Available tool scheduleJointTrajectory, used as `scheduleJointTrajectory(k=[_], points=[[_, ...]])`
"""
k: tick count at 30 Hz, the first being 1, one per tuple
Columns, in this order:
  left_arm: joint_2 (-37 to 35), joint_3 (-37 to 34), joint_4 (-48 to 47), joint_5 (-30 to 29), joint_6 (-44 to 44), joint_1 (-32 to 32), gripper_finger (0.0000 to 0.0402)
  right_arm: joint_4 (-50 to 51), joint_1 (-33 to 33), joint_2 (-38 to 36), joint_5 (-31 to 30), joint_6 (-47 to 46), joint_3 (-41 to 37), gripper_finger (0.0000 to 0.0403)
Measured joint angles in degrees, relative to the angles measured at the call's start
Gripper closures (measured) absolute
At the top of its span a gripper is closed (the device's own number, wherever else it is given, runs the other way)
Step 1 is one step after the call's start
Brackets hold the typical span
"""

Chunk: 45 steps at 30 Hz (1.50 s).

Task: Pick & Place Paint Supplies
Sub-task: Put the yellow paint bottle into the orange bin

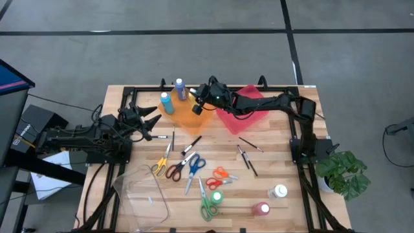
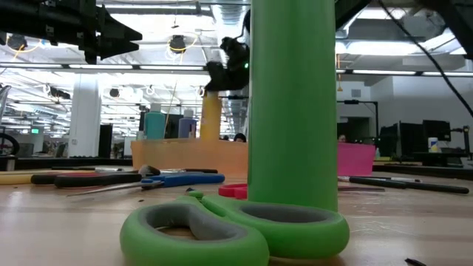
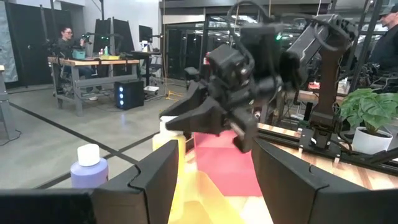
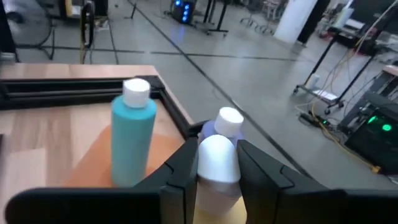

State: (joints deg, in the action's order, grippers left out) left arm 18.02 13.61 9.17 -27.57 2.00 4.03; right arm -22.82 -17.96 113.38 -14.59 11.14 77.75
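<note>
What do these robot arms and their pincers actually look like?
Both are black, jointed metal arms with dark cables trailing along them. The left gripper ends in two pointed black fingers; the right gripper has angular black fingers, with a small green light glowing by its wrist.

A yellow, white-capped bottle is showing beside a teal bottle, over an orange tray and pink tray.

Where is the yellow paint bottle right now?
The yellow paint bottle is clamped in the right gripper above the orange tray at the table's far side, beside the blue bottle and purple bottle.
</note>
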Motion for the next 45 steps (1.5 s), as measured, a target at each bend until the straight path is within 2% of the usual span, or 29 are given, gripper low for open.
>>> scheduleJointTrajectory(k=[9,17,29,41,45], points=[[0.02,0.0,-0.1,0.0,-0.02,0.04,0.0202,-1.87,0.04,5.07,-0.17,-0.19,1.01,0.0315],[0.02,0.0,-0.12,0.0,-0.15,0.04,0.0202,-1.59,0.02,5.07,-0.41,-0.14,1.04,0.0312],[0.02,0.0,-0.14,0.0,-0.04,0.04,0.0202,-1.24,0.31,4.98,-0.43,-0.17,1.04,0.0209],[0.02,0.0,-0.22,0.0,-0.02,0.07,0.0202,-2.84,0.47,4.98,-0.47,1.41,1.04,0.0195],[0.02,0.0,-0.22,0.0,-0.02,0.04,0.0202,-4.1,1.18,2.87,-0.49,3.46,1.06,0.0194]])
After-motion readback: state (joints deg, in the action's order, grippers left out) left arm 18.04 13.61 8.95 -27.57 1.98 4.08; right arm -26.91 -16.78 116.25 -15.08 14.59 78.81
